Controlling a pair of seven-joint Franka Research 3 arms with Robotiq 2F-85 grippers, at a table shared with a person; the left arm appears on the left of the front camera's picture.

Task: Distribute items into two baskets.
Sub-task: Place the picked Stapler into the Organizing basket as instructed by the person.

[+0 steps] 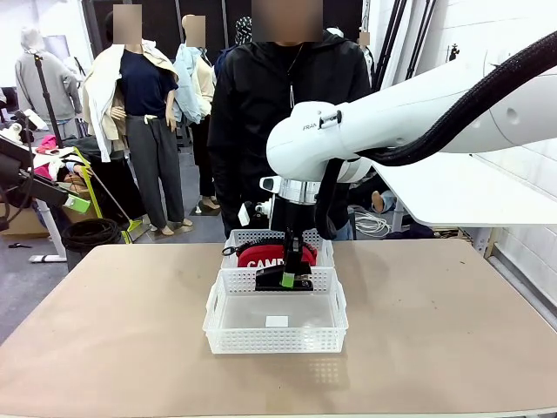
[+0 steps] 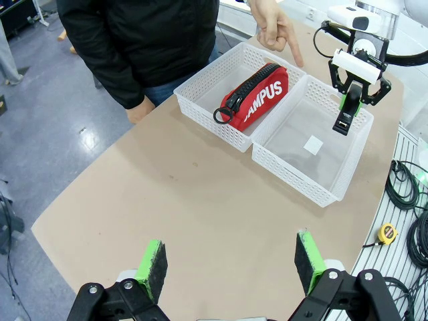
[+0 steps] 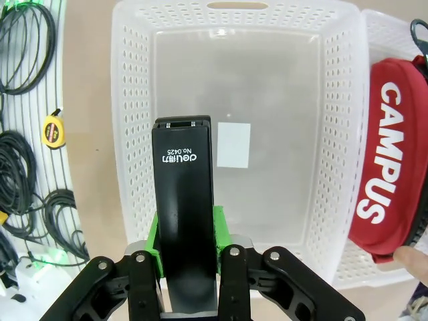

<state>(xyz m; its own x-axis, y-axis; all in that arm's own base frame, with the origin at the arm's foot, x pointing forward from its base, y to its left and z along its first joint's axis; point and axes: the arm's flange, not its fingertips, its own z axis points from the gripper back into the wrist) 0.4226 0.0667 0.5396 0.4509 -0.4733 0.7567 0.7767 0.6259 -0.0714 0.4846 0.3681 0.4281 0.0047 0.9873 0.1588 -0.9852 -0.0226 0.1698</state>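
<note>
At the bottom edge of the left wrist view, the left gripper (image 2: 231, 267) hangs with its green pads spread wide and nothing between them, high above bare table (image 2: 167, 200), apparently parked out of the way.

Farther in, at the middle of the front view, the right gripper (image 1: 288, 277) points straight down over the near basket (image 1: 228, 320). Its fingers are clamped on the black stapler (image 3: 183, 221), gripped across its narrow sides so that it hangs lengthwise above the basket's open floor. The floor holds nothing but a white label (image 3: 233, 145). The stapler is held clear above the rim, which looks like a carry positioned for a drop into this basket.

Beyond it, touching along one long wall, the far basket (image 2: 200, 90) already holds the red pouch (image 2: 257, 95), lying lengthwise with its "CAMPUS" lettering up and black strap toward one end.

At the upper right of the left wrist view, the person's hand (image 2: 274, 23) points a finger down toward the baskets, seemingly directing placement.
</note>
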